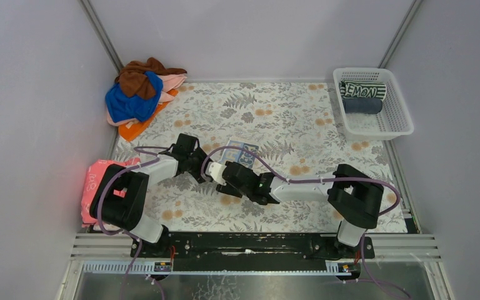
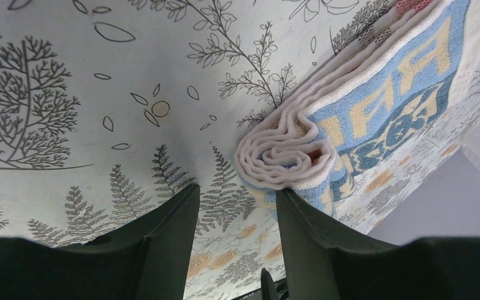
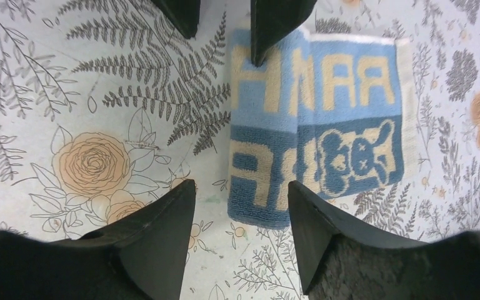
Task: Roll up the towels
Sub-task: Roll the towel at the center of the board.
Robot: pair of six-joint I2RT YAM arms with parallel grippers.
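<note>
Towel (image 3: 325, 144): part rolled, mid-table (image 1: 300, 125), bare cloth open on all sides of it. My left claw (image 2: 236, 194): spread, one finger beside its coiled end. My right claw (image 3: 242, 187): spread, at its opposite edge. Print: "AA". Striped roll (image 1: 362, 90), basket (image 1: 406, 119) far right of it: "EMON".

**Pale walls around a flower-printed table**

The space is closed in on three sides by plain walls (image 1: 250, 37) of a pale grey-lilac. They are joined at the far corners by slanting metal posts (image 1: 103, 37). The table is covered by a white tablecloth (image 1: 275, 119) printed with grey ferns and orange flowers. Its near edge is finished with a ribbed metal rail (image 1: 406, 247). The whole is lit softly and evenly, and only faint shadows are cast.
</note>
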